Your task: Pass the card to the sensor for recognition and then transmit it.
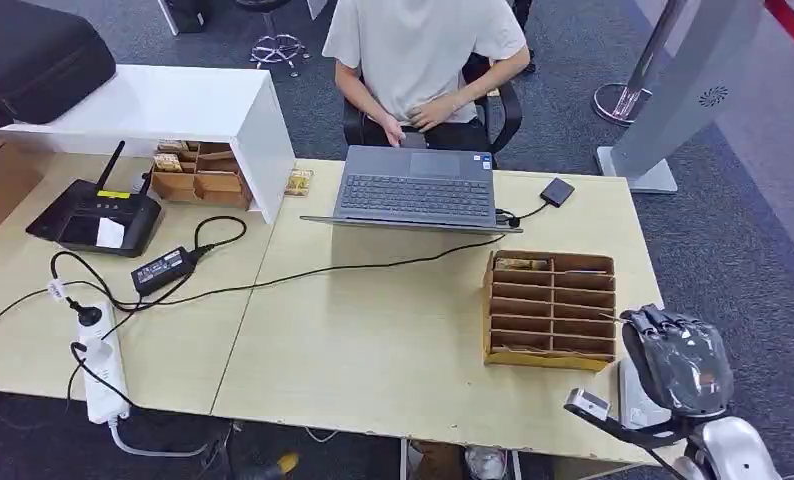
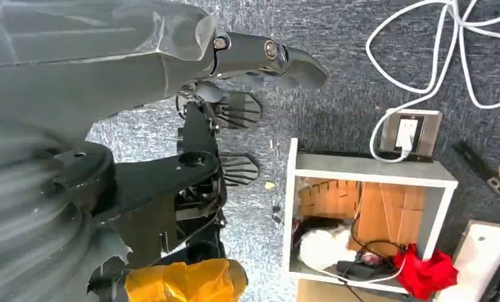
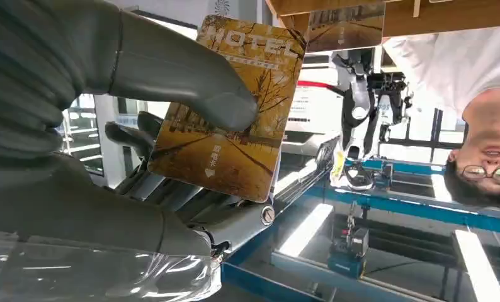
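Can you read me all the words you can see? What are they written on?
"HOTEL": printed big across the yellow card that the right hand holds.
Smaller print on the card under that word: too small to read.
Yellow label on the black router: too blurred to read.

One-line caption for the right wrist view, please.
Right hand pinches a yellow "HOTEL" card under its thumb, with a seated person beyond.

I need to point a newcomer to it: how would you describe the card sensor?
On the long wooden table, look beyond the open grey laptop, to its right. The sensor is the small dark square box wired to the laptop by a black cable, lying flat near the table's far edge.
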`<action>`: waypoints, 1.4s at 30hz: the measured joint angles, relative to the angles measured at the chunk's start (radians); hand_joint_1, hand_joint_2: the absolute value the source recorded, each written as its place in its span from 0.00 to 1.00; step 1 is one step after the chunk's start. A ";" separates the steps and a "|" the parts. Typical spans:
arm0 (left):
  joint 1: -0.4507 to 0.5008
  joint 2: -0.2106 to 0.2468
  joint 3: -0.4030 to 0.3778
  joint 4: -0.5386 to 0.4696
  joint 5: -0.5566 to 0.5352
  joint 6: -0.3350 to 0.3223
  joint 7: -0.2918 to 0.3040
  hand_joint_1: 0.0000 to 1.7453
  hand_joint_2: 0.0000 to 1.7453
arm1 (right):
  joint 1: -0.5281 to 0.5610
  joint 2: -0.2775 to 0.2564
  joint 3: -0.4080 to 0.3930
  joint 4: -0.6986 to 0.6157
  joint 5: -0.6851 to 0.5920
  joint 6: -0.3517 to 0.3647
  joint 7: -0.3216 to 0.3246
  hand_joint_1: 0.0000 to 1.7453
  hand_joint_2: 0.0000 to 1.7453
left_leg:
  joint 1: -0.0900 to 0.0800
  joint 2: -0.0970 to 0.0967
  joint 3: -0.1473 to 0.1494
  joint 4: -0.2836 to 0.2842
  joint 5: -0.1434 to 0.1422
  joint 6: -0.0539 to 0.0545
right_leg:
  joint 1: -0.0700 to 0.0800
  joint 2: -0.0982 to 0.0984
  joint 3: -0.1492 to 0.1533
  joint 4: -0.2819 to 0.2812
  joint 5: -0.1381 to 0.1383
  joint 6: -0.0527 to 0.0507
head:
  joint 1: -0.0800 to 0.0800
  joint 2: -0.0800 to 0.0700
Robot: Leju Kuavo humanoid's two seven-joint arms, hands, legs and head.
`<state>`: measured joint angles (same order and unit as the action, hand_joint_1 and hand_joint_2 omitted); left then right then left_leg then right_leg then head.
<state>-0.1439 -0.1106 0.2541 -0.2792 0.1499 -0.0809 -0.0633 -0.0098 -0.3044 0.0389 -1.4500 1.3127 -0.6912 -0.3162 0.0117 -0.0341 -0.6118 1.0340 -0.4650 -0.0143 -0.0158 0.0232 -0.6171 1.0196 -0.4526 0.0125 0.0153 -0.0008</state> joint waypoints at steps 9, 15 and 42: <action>0.002 0.005 0.000 0.000 0.000 -0.011 0.012 0.00 1.00 | -0.003 0.012 -0.001 0.001 0.015 0.000 0.006 1.00 1.00 | 0.000 0.000 0.000 0.000 0.000 0.000 | 0.000 0.000 0.000 0.000 0.000 0.000 | 0.000 0.000; 0.003 0.006 0.000 0.000 0.002 -0.015 0.012 0.00 1.00 | -0.002 0.014 -0.001 0.002 0.015 0.000 0.008 1.00 1.00 | 0.000 0.000 0.000 0.000 0.000 0.000 | 0.000 0.000 0.000 0.000 0.000 0.000 | 0.000 0.000; 0.035 0.026 -0.001 0.000 -0.008 -0.052 0.027 0.00 1.00 | 0.052 0.022 -0.059 0.066 0.108 0.000 0.096 1.00 1.00 | 0.000 0.000 0.000 0.000 -0.001 0.000 | 0.000 0.000 0.000 0.000 -0.001 0.001 | 0.000 0.000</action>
<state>-0.1094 -0.0847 0.2529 -0.2792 0.1419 -0.1331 -0.0366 0.0425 -0.2823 -0.0199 -1.3844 1.4203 -0.6912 -0.2201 0.0115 -0.0338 -0.6117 1.0341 -0.4662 -0.0147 -0.0160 0.0236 -0.6172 1.0193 -0.4533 0.0130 0.0149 -0.0008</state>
